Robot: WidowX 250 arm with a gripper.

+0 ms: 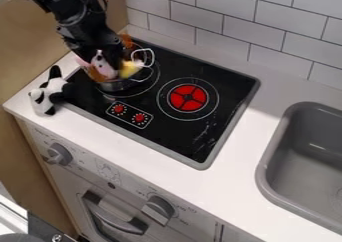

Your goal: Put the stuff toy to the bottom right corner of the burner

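Observation:
My gripper [107,50] hangs down at the upper left, right over the pot on the stove, and it hides part of what is in there. A black-and-white panda stuffed toy [48,93] lies on the white counter against the burner's left edge, apart from the gripper. The dark pot [119,85] stands on the back-left ring and holds a pink-and-white toy [103,66] and a yellow one [128,68]. Bare black surface forms the bottom right corner of the burner [199,148], inside its grey rim.
A red heating disc [188,97] marks the right ring, with two red knobs printed to its left. The grey sink [304,151] is sunk into the counter [234,181] at the right. White tiles [227,16] rise behind the stove, and a wooden panel borders the left side.

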